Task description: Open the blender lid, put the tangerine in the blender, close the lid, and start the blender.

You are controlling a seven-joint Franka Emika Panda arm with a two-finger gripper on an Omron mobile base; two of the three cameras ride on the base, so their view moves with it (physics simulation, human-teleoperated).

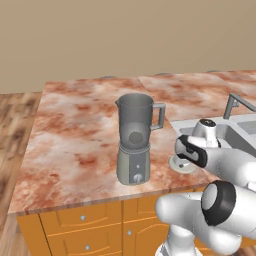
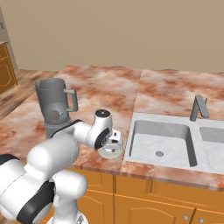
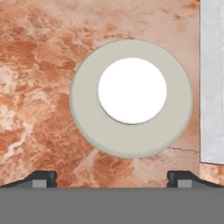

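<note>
The blender (image 1: 134, 140) stands on the marble counter with its smoky jar uncovered at the top. Low inside the jar (image 2: 53, 105) sits a small ball, the tangerine (image 1: 135, 138), greyed by the jar wall. The blender lid (image 3: 131, 97), a pale disc with a white centre cap, lies flat on the counter to the right of the blender, close to the sink's edge. My gripper (image 3: 112, 177) hangs straight above the lid (image 2: 109, 151), pointing down and open, its fingertips (image 3: 43, 178) spread wider than the lid's centre cap and apart from it.
A steel sink (image 2: 162, 140) with a grey faucet (image 2: 197, 107) is set into the counter just right of the lid; its rim (image 3: 212, 87) shows in the hand view. The counter's front edge (image 1: 100, 202) runs above orange drawers.
</note>
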